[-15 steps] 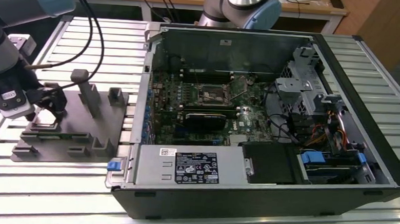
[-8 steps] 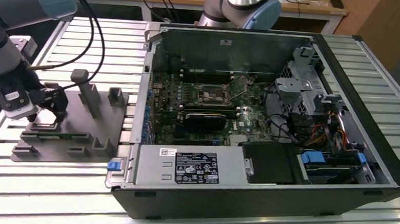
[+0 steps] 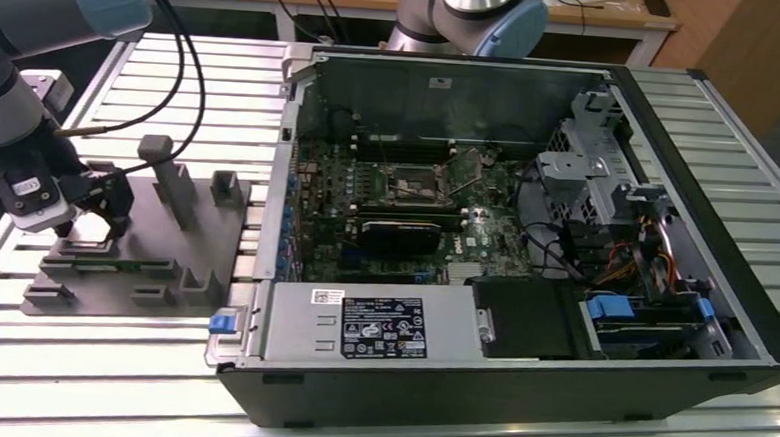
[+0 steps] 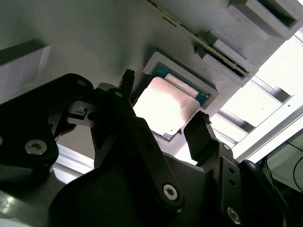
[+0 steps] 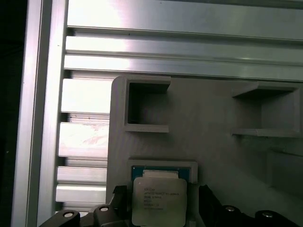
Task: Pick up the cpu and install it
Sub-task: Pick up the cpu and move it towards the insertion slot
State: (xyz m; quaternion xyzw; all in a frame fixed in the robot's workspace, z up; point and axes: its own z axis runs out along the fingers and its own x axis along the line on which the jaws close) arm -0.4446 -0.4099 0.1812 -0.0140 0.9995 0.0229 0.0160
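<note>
**Claw straddles the cpu in its holder**

At the exterior view's left end of the slatted worktop (image 3: 170, 72), the arm has its claw (image 3: 92, 225) down over a grey holder plate (image 3: 147, 266). In the first wrist view the cpu (image 5: 158, 202) lies flat, silvery top up, in a shallow framed pocket (image 5: 163, 164) of that plate. The pocket looks made to keep the chip square and in a known spot for pickup.

The two black fingers (image 5: 206, 196) stand one on each side of the chip, with a sliver of gap at each edge. So I judge the claw released, gripping nothing, and lined up to take the chip by opposite edges rather than press on its top. The second wrist view agrees: the chip sits in its frame between the fingertips.

The open computer case (image 3: 488, 399) lies on its side just beside the plate, motherboard facing up. Its empty-looking socket (image 3: 410, 187), near the middle of the board, is well apart from the chip. As I read it, the work is at the grasp stage and nothing is installed yet.
</note>
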